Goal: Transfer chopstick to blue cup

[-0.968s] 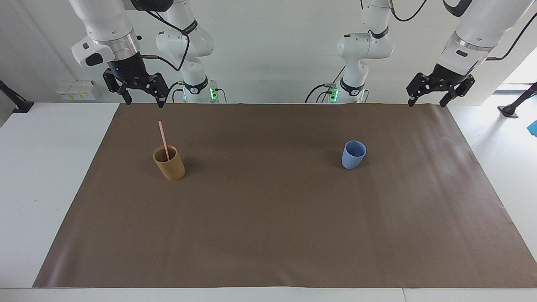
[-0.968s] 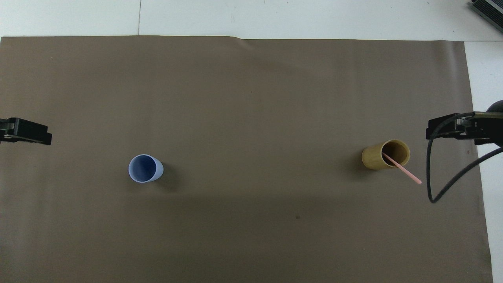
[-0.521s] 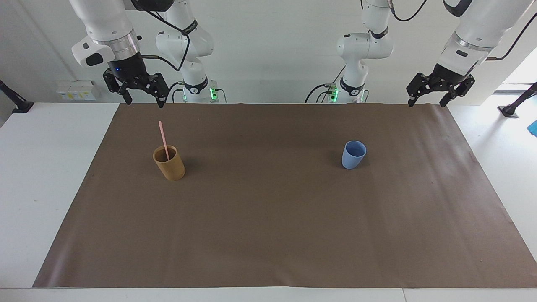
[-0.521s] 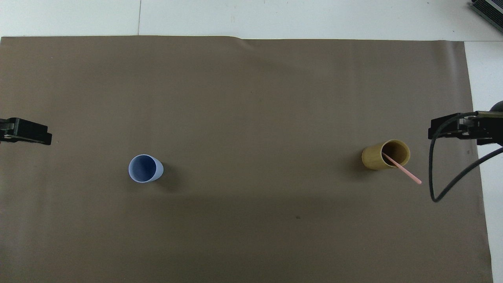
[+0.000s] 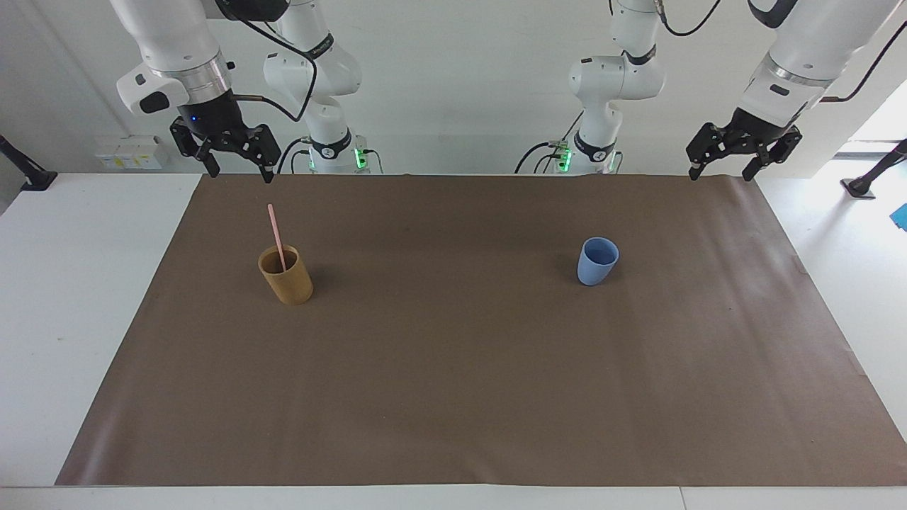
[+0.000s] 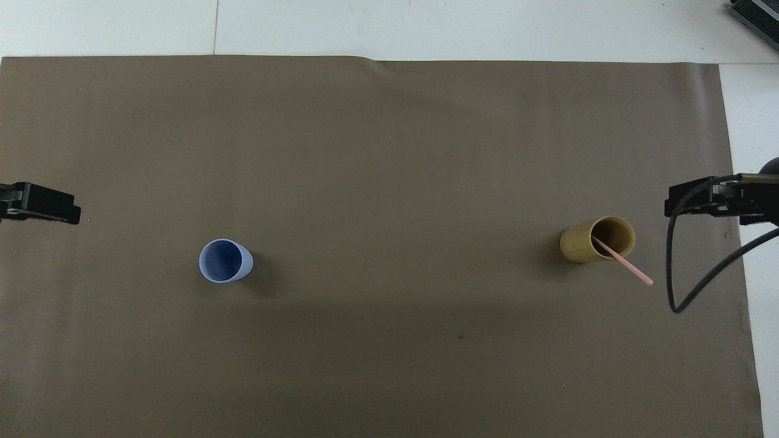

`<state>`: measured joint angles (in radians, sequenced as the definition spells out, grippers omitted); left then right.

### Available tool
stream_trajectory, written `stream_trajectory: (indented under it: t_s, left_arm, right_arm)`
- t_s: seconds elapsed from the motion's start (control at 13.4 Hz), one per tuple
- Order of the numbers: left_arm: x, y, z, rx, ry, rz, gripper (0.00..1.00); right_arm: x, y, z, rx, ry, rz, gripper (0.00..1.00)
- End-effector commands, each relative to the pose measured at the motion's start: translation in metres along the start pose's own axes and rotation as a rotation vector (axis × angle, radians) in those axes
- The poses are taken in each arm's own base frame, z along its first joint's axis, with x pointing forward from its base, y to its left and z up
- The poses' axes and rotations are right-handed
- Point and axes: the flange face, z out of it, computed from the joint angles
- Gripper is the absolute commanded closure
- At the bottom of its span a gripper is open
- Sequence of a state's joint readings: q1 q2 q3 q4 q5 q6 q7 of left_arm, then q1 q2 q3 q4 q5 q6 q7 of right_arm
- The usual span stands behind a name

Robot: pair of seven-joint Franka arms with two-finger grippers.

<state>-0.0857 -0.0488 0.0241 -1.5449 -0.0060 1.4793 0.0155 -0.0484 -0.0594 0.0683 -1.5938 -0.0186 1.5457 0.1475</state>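
Observation:
The pale-pink chopstick (image 5: 275,234) (image 6: 627,264) stands tilted in a tan-brown cup (image 5: 287,280) (image 6: 581,243) toward the right arm's end of the table, its upper half sticking out over the rim. The light-blue cup (image 5: 596,262) (image 6: 224,260) stands upright with nothing in it toward the left arm's end. My right gripper (image 5: 239,173) (image 6: 700,198) hangs open in the air over the brown mat's edge, well above the tan cup and apart from it. My left gripper (image 5: 720,175) (image 6: 55,210) waits open over the mat's edge at its own end.
A brown paper mat (image 5: 453,368) covers most of the white table (image 5: 64,283). A black cable (image 6: 675,286) loops down from the right arm beside the tan cup. Both arm bases stand at the robots' edge.
My right gripper has drifted slightly outward, toward its own end of the table. The cups, the chopstick and the left arm have not moved.

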Motion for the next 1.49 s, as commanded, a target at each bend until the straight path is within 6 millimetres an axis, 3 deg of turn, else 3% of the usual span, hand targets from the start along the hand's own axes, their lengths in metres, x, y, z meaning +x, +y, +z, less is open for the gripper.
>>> stream_trajectory:
  t_s: [0.0, 0.67, 0.82, 1.12, 1.41]
  left_arm:
    - [-0.005, 0.001, -0.002, 0.008, 0.001, 0.002, 0.00]
    - [-0.005, -0.004, 0.003, 0.007, 0.006, -0.007, 0.00]
    - [0.000, -0.004, 0.029, 0.007, -0.011, -0.013, 0.00]
    - [0.006, 0.007, 0.114, 0.006, -0.025, -0.063, 0.00]
    - [-0.001, 0.024, 0.185, -0.058, -0.052, -0.067, 0.00]
  right_arm:
    - [-0.013, 0.010, 0.008, 0.017, 0.015, -0.035, 0.00]
    - [-0.021, 0.017, 0.016, 0.014, 0.000, -0.023, 0.00]
    - [-0.020, 0.017, 0.016, 0.016, 0.012, -0.025, 0.00]
    - [-0.023, 0.017, 0.037, 0.012, -0.017, -0.025, 0.00]
    - [-0.022, 0.018, 0.069, 0.013, -0.007, -0.064, 0.00]
